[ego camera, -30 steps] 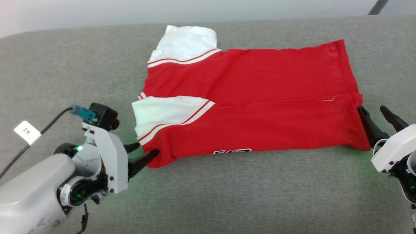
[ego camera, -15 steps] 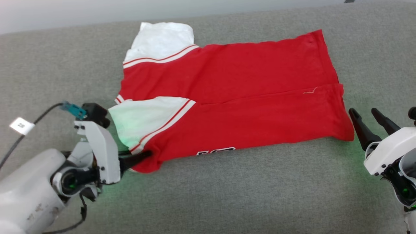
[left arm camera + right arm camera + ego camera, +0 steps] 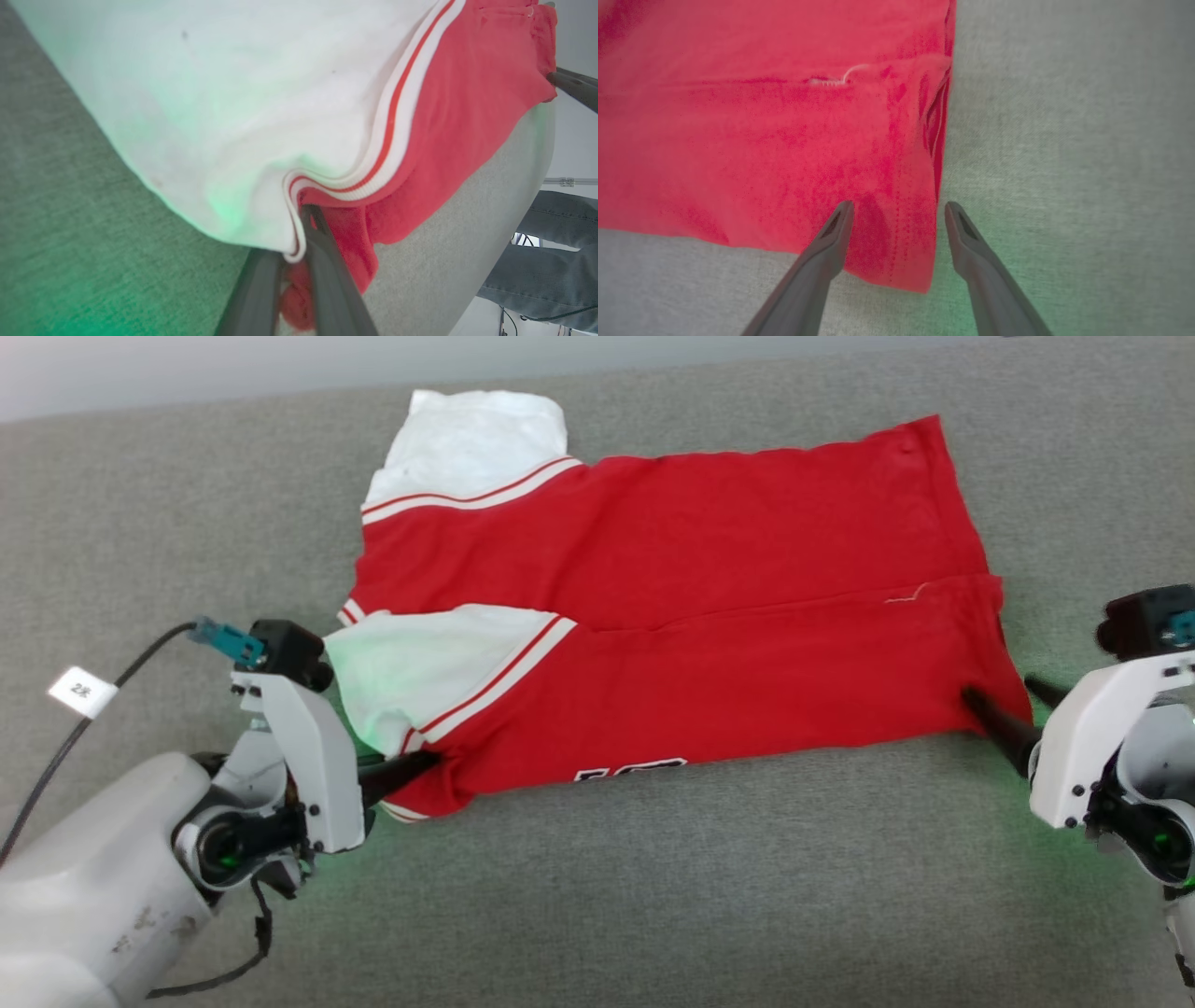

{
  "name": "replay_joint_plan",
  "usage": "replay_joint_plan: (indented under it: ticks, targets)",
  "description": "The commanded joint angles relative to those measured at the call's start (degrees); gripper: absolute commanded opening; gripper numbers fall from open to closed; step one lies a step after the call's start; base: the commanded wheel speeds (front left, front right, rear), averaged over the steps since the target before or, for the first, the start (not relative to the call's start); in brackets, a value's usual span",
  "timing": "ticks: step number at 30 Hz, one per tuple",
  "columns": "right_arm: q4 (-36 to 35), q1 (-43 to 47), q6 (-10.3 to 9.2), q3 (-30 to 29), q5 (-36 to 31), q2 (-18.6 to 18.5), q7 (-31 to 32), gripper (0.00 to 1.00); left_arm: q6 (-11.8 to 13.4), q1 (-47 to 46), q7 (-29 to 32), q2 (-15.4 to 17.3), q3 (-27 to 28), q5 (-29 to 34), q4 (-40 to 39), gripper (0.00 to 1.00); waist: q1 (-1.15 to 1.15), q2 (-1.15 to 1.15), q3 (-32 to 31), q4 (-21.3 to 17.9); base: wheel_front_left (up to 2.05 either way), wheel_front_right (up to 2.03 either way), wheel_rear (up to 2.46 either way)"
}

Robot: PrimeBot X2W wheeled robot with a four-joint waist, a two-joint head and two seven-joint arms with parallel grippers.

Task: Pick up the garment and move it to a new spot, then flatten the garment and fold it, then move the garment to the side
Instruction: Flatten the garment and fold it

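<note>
The garment [image 3: 672, 616] is spread out on the grey soft surface [image 3: 653, 915]. Its white-lined arm holes are at the left and its hem is at the right. It is folded along its length, and a bit of black lettering [image 3: 630, 771] is seen at the near edge.

The near left corner is pinched by the left gripper [image 3: 422, 765]. It is closed tight on the striped trim [image 3: 373, 177] there, and the cloth is bunched up between the two dark fingers.

The near right corner is found between the fingers of the right gripper [image 3: 899, 207], which is held wide open. One finger is held over the red cloth and the other is held above the grey surface just beside the edge. Nothing is gripped by it.

In the left wrist view, a person's legs in jeans [image 3: 551, 261] are seen beyond the surface.
</note>
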Motion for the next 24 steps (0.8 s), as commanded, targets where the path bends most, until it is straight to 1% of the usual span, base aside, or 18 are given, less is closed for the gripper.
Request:
replay_joint_plan:
  ticks: [1, 4, 7, 8, 9, 12, 14, 17, 22, 24]
  targets:
    - [1.2, -0.4, -0.06, 0.6, 0.5, 0.0, 2.2, 1.0, 0.1, 1.9, 0.2, -2.0, -1.9, 0.7, 0.5, 0.0, 0.0, 0.0, 0.1, 0.5, 0.0, 0.0, 0.0]
    - [3.7, -1.6, -0.06, 1.2, 0.6, -0.5, 7.8, 1.0, -0.2, 1.9, -0.3, -2.8, -2.1, 1.1, 0.2, 0.0, 0.0, 0.0, 0.2, 1.5, 0.0, 0.0, 0.0]
    - [5.2, -2.0, -0.06, 1.1, 0.4, -0.1, 9.7, 1.0, -0.5, 1.8, -1.0, -3.6, -2.2, 1.4, 0.1, 0.0, 0.0, 0.0, 0.4, 2.4, 0.0, 0.0, 0.0]
    - [5.4, -2.1, -0.06, 1.3, 0.7, 0.0, 10.0, 0.29, -0.5, 1.9, -1.3, -3.8, -2.3, 1.6, 0.1, 0.0, 0.0, 0.0, 0.5, 2.6, 0.0, 0.0, 0.0]
    - [5.4, -2.1, -0.05, 1.4, 1.0, 0.1, 10.2, 0.0, -0.6, 1.9, -1.6, -3.9, -2.3, 1.7, 0.0, 0.0, 0.0, 0.0, 0.5, 2.9, 0.0, 0.0, 0.0]
    - [4.4, -0.8, -0.04, 0.5, 1.6, -0.6, 9.2, 0.0, -0.7, 1.8, -3.1, -3.8, -2.4, 3.1, -0.6, 0.0, 0.0, 0.0, 0.4, 3.6, 0.0, 0.0, 0.0]
    - [3.0, 0.5, -0.05, -0.5, 2.0, -1.6, 8.3, 0.0, -0.7, 2.2, -4.2, -3.0, -2.4, 3.6, -1.1, 0.0, 0.0, 0.0, 0.2, 3.9, 0.0, 0.0, 0.0]
    - [0.4, 3.0, -0.06, -1.6, 2.6, -2.8, 7.7, 0.0, -0.8, 3.1, -6.0, -1.3, -2.1, 4.2, -2.9, 0.0, 0.0, 0.0, -0.2, 4.2, 0.0, 0.0, 0.0]
    - [-5.3, 8.3, -0.06, -4.5, 3.5, -3.9, 8.1, 0.0, -0.7, 5.2, -9.0, 1.9, -2.4, 5.8, -8.3, 0.0, 0.0, 0.0, -0.8, 4.7, 0.0, 0.0, 0.0]
    - [-7.7, 10.8, -0.06, -5.6, 3.5, -4.2, 8.8, 0.0, -0.1, 6.2, -9.9, 3.4, -2.4, 6.3, -10.8, 0.0, 0.0, 0.0, -0.9, 4.8, 0.0, 0.0, 0.0]
